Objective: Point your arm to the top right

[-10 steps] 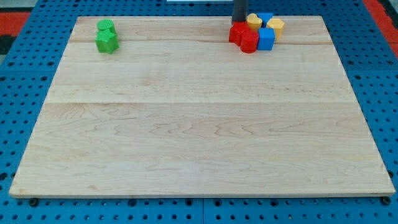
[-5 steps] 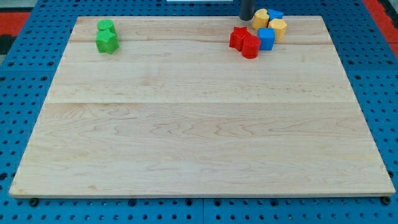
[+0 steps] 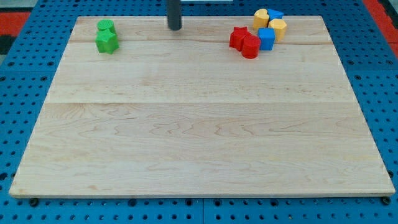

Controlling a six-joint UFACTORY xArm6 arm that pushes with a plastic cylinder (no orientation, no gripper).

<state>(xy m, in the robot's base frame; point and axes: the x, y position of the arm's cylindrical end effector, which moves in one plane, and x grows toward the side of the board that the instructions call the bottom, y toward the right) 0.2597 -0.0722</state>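
Note:
My tip (image 3: pixel 175 28) rests on the board near the view's top edge, a little left of centre. It is well left of the cluster at the top right and touches no block. That cluster holds a red star (image 3: pixel 237 37), a red block (image 3: pixel 250 46), a blue cube (image 3: pixel 266 38), two yellow blocks (image 3: pixel 261 18) (image 3: pixel 277 28) and a second blue block (image 3: pixel 275 14) behind them. Two green blocks (image 3: pixel 107 42) (image 3: pixel 106 27) sit together at the top left.
The wooden board (image 3: pixel 199 137) lies on a blue pegboard table (image 3: pixel 18 112). Red matting (image 3: pixel 380 9) shows at the view's top corners.
My tip has slid left along the top edge, from beside the red and yellow blocks to left of centre. The yellow and back blue blocks shifted slightly right early on.

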